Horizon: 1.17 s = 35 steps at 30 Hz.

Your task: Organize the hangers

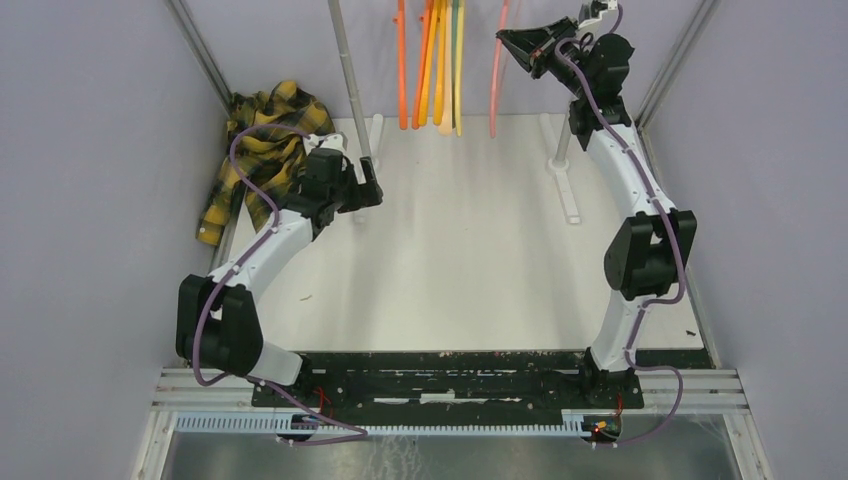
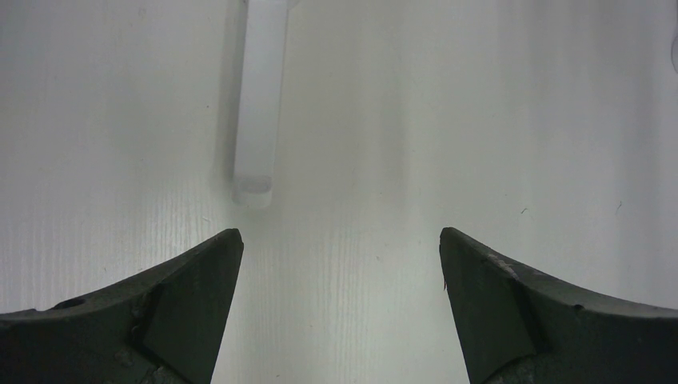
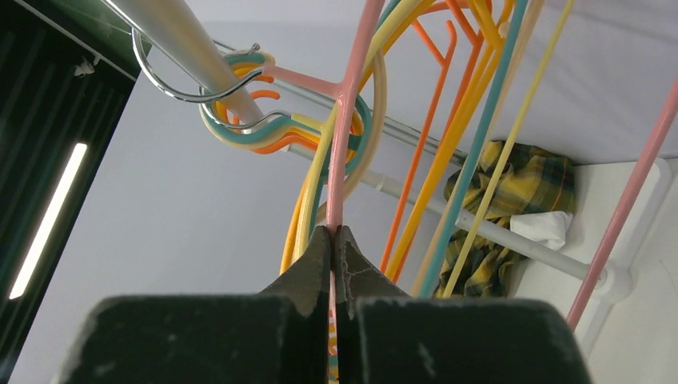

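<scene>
Several hangers hang from the rail (image 3: 180,36) at the back: orange (image 1: 402,60), yellow-orange (image 1: 432,60), teal (image 3: 480,136), pale yellow (image 3: 520,120) and pink (image 1: 495,70). High at the back right, my right gripper (image 1: 508,40) is shut on the pink hanger's (image 3: 345,144) thin stem; in the wrist view the right gripper (image 3: 333,234) pinches it just below the hooks. Low over the white table, left of centre, my left gripper (image 1: 372,187) is open. The left gripper (image 2: 340,240) has only bare table between its fingers.
A yellow-and-black plaid shirt (image 1: 260,150) lies crumpled at the back left. Grey upright poles (image 1: 350,80) stand on white feet (image 2: 260,96) on the table. Purple walls close in on three sides.
</scene>
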Available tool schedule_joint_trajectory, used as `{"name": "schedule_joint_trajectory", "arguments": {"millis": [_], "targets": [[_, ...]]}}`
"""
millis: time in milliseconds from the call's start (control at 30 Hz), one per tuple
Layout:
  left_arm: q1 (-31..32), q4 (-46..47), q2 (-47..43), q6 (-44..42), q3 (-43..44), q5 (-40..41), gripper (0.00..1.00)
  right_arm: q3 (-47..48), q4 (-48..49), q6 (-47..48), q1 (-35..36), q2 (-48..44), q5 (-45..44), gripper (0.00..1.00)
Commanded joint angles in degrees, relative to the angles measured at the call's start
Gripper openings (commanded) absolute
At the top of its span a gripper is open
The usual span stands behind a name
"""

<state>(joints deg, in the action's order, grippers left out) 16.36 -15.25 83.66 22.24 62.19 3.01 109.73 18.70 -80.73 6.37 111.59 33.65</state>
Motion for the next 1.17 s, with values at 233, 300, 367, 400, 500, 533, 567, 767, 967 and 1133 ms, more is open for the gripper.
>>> {"name": "schedule_joint_trajectory", "arguments": {"millis": [233,300,367,400,500,533,567,767,967,1133], "targets": [[-0.28,5.14,-3.94,-1.01,-2.15,1.01,0.99,-11.44,-8.22,18.39,-1.01,-14.22,-1.09,0.69],[-0.28,6.06,-4.43,-1.02,-3.07,1.60,0.99,-14.70,-11.47,23.85,-1.01,-18.46,-3.20,0.84],[-0.28,6.74,-4.76,-0.78,-3.89,2.43,0.99,-17.74,-15.17,28.51,-0.99,-22.61,-5.54,0.99],[-0.28,7.13,-4.89,-0.52,-4.35,2.98,0.99,-19.19,-17.54,31.64,-0.91,-24.90,-6.56,1.00],[-0.28,8.92,-5.78,-0.06,-6.60,4.46,0.99,-25.36,-25.26,41.27,-0.68,-32.26,-12.68,1.00],[-0.28,9.77,-6.11,0.18,-7.56,4.93,0.99,-28.19,-26.99,43.84,-0.68,-34.54,-14.45,1.00],[-0.28,10.47,-6.44,0.39,-8.48,5.34,0.99,-31.16,-28.56,46.63,-0.60,-37.01,-15.94,1.00],[-0.21,13.11,-7.99,0.79,-11.80,5.67,0.99,-50.21,-31.46,55.03,-0.40,-48.15,-27.97,1.00],[-0.14,14.63,-7.41,1.09,-13.48,5.33,0.99,-60.10,-32.51,54.30,-0.22,-53.23,-33.85,1.00],[-0.01,15.20,-6.54,0.40,-14.04,3.77,0.99,-62.05,-35.53,55.63,-0.28,-53.56,-37.92,1.00]]}}
